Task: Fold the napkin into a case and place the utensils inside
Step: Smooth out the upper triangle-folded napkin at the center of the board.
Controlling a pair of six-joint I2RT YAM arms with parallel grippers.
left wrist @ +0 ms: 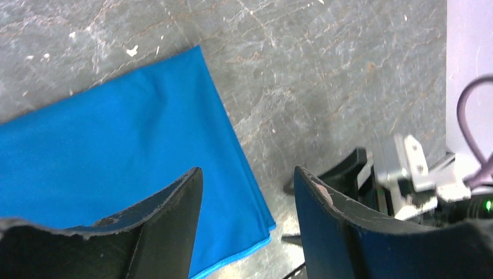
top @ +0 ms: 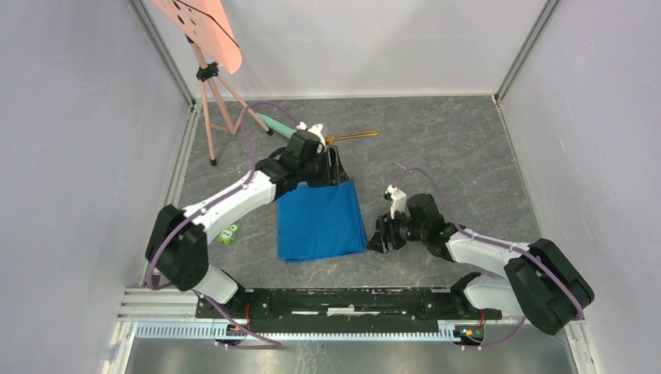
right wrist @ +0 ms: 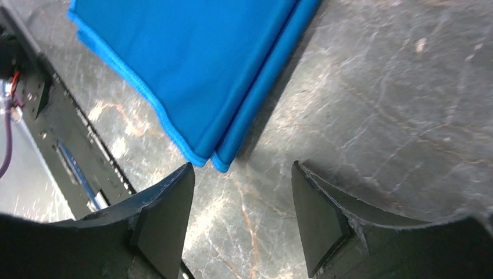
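The bright blue napkin [top: 321, 222] lies flat on the table, folded in layers; it also shows in the left wrist view [left wrist: 116, 139] and the right wrist view [right wrist: 197, 64]. My left gripper [top: 337, 167] is open and empty over the napkin's far right corner. My right gripper [top: 376, 236] is open and empty just right of the napkin's near right corner. One copper-gold utensil [top: 355, 136] lies behind the left wrist, partly hidden. The other utensil is out of view.
A mint-green cylinder lies at the back left. A pink tripod stand [top: 214, 101] stands in the far left corner. A small green object [top: 228, 233] lies left of the napkin. The black rail [top: 351, 300] runs along the near edge.
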